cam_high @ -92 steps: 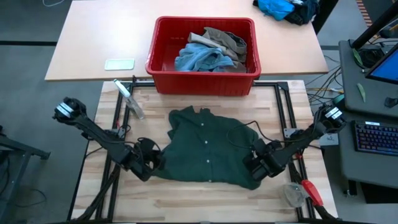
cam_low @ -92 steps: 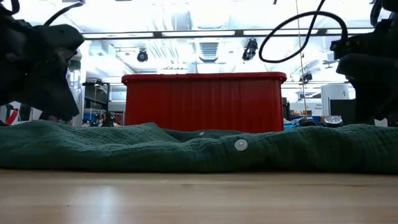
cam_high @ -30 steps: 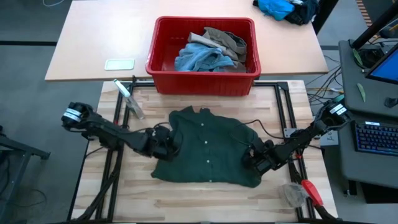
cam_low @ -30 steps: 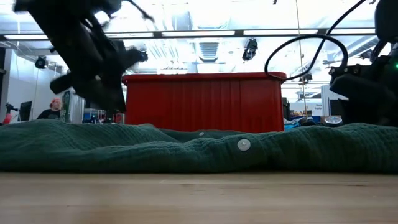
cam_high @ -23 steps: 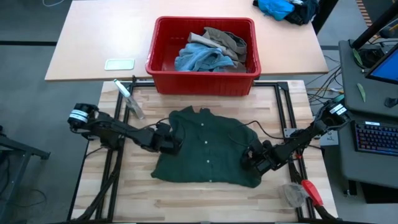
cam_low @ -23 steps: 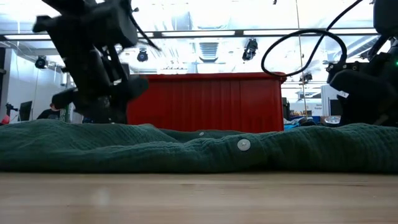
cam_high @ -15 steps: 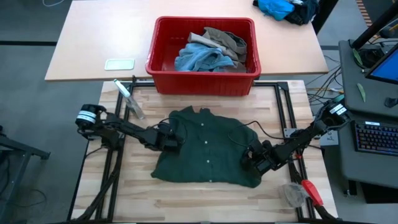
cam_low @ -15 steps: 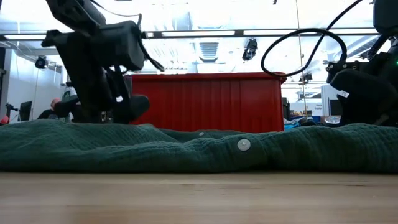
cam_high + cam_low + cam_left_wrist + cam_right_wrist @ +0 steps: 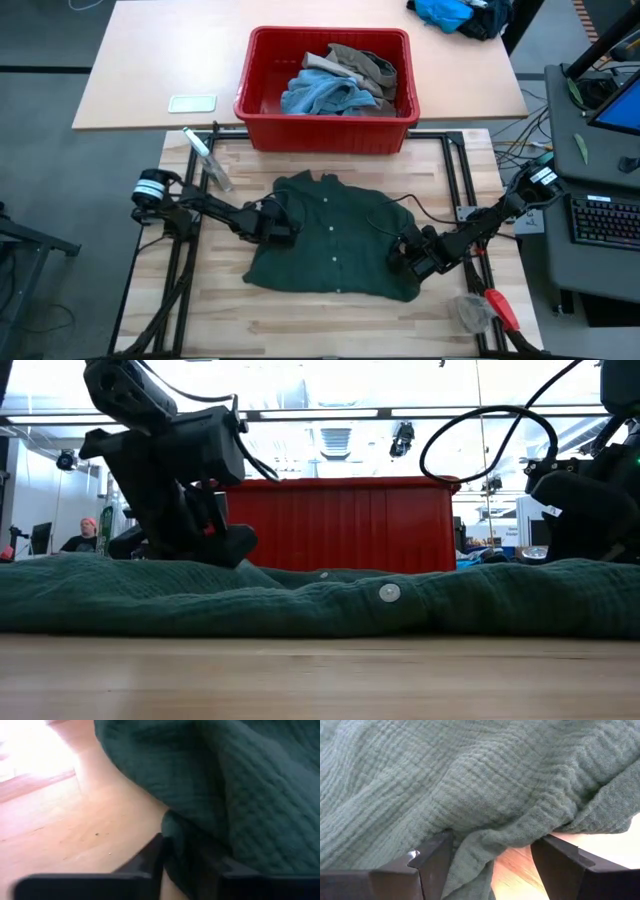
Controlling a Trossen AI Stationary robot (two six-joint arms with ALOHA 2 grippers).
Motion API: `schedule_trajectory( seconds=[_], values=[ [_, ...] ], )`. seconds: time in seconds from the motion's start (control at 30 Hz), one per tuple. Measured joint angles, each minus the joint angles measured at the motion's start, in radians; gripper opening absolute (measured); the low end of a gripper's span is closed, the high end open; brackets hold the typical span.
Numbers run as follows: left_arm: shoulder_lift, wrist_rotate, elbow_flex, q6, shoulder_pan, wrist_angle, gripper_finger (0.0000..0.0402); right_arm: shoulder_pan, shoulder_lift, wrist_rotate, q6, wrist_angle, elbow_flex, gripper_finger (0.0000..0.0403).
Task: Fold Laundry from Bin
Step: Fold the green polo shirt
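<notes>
At the shirt's left edge, the left gripper (image 9: pixel 276 225) is lying low on the bench (image 9: pixel 330 315), its fingers (image 9: pixel 150 862) pinching a fold of the green shirt (image 9: pixel 335 240). On the other side, the right gripper (image 9: pixel 408 254) is sitting with its fingers (image 9: pixel 432 860) spread wide, cloth bunching between them. The shirt is lying flat and buttoned. Behind it, the red bin (image 9: pixel 262 112) is holding blue and tan clothes (image 9: pixel 340 80).
</notes>
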Motion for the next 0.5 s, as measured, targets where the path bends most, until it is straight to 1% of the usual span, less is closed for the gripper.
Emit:
schedule_trajectory(
  seconds=[0.03,0.07,0.17,0.27,0.37,0.5],
  values=[
    [0.002,-0.007,0.0,0.0,-0.003,0.0,0.0028,0.0,0.0,0.0,0.0,0.0,0.0,0.0251],
    [0.002,-0.012,0.0,-0.001,-0.007,-0.001,0.0015,0.0,0.0,0.0,-0.004,0.0,0.0,0.025],
    [-0.002,-0.025,0.001,0.005,-0.024,-0.008,0.0012,0.0,0.0,0.0,-0.011,0.0,0.0,0.0249],
    [-0.027,-0.023,0.022,0.002,-0.048,-0.049,0.0005,0.0,0.0,0.0,-0.013,0.0,0.0,0.0249],
    [-0.057,-0.026,0.067,-0.007,-0.073,-0.154,0.0004,0.0,0.0,0.0,-0.013,0.0,0.0,0.0249],
    [-0.082,-0.026,0.157,-0.052,-0.098,-0.379,0.0002,0.0,0.0,-0.005,-0.013,0.0,0.0,0.0249]
  ],
)
